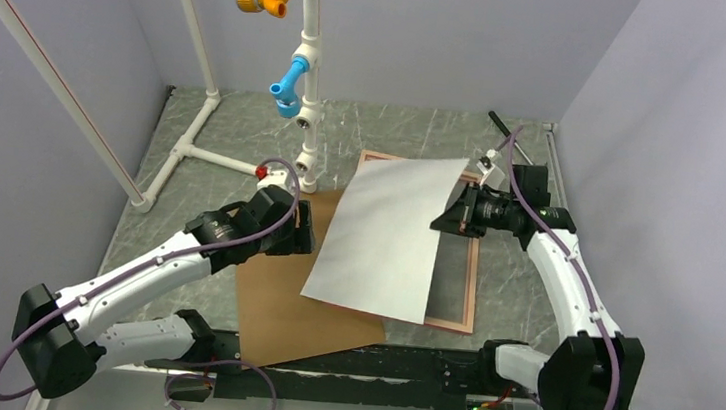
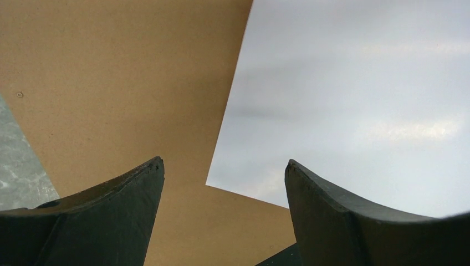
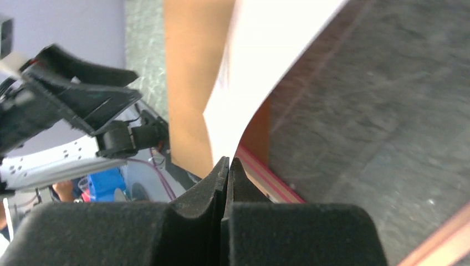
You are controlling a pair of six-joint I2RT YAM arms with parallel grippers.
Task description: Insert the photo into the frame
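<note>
The photo (image 1: 386,232) shows only its plain white back and hangs tilted over the frame (image 1: 473,286), whose pink-red rails lie flat on the table. My right gripper (image 1: 441,223) is shut on the photo's right edge. In the right wrist view the white sheet (image 3: 260,61) runs into the closed right gripper (image 3: 227,162), with the frame's red rail (image 3: 269,176) just beneath. My left gripper (image 1: 309,230) is open just left of the photo, over the brown hardboard. Between its spread fingers (image 2: 224,172) I see the photo's corner (image 2: 343,100), untouched.
A brown hardboard panel (image 1: 289,303) lies under the photo's left side and reaches the near table edge. A white pipe stand (image 1: 305,109) with orange and blue fittings rises at the back. Grey walls close in left and right of the marble table (image 1: 235,132).
</note>
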